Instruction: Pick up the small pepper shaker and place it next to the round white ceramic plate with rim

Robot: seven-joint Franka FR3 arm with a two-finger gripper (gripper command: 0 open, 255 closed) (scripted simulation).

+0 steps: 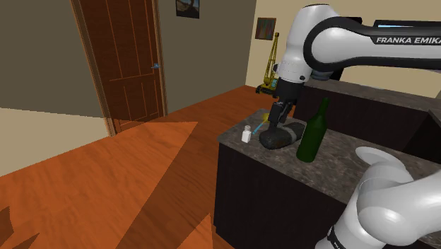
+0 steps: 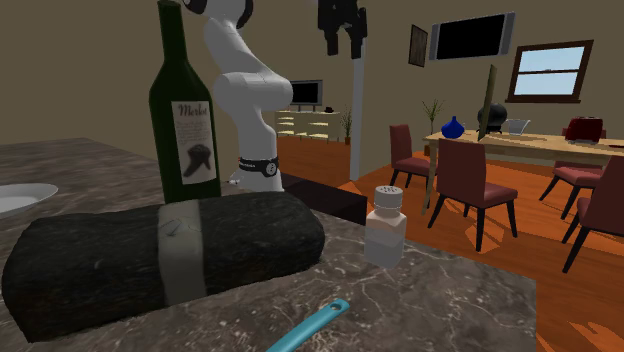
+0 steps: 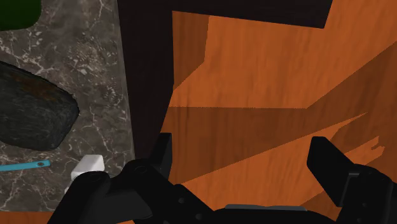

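At the counter's corner, close to the edge over the wooden floor, the white pepper shaker (image 1: 247,133) stands upright and untouched, on the dark marbled counter top (image 2: 440,300). Just beside it lie a blue utensil handle (image 2: 310,325) and a dark wrapped roll (image 2: 165,260). Behind the roll stands a green wine bottle (image 2: 185,110), and the white plate (image 2: 18,200) sits beyond that, well apart from the shaker.

My gripper (image 3: 245,156) hangs above the counter with its fingers spread wide and nothing between them. From the wrist camera I see them aimed mostly past the counter's edge at the floor, with the shaker off to the outside of one finger (image 3: 162,153), not in the gap.

I judge the step in hand to be the approach. To do it well I'd slide the hand sideways until the shaker is centred between the fingers. Then I'd come straight down and close on the body below the cap, keeping clear of the blue handle and the roll.
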